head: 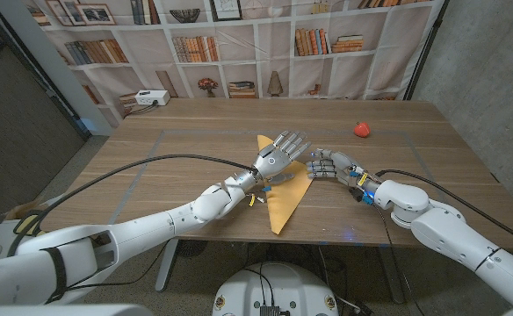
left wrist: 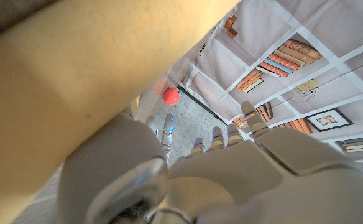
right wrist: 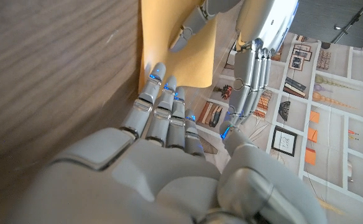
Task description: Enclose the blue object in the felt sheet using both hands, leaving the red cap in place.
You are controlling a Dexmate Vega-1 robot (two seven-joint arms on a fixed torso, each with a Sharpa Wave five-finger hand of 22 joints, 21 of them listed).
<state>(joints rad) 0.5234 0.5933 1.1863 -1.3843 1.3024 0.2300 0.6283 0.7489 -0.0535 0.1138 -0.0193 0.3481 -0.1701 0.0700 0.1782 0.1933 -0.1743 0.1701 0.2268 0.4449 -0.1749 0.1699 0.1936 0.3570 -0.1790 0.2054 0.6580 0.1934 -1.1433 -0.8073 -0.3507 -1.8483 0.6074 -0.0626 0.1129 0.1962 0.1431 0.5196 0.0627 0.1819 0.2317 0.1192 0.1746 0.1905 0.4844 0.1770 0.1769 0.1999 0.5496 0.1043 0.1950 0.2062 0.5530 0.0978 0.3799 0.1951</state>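
Two hands are working the yellow felt sheet (head: 283, 195) mid-table. Left hand (head: 278, 156) is hovering over it, fingers spread, gripping nothing. Right hand (head: 331, 166) is hovering at its 3 o'clock edge, fingers extended, empty; right wrist view is showing fingertips (right wrist: 157, 73) near felt. Red cap (head: 362, 130) is sitting at 1 o'clock. Blue object can't be seen.

A wooden table (head: 195, 132) with faint taped lines on its top stands before a backdrop printed with bookshelves (head: 239, 44), showing rows of books, framed pictures and small ornaments. At the table's far left corner sits a small white box (head: 151, 97). Grey concrete wall (head: 485, 61) rises at the right.
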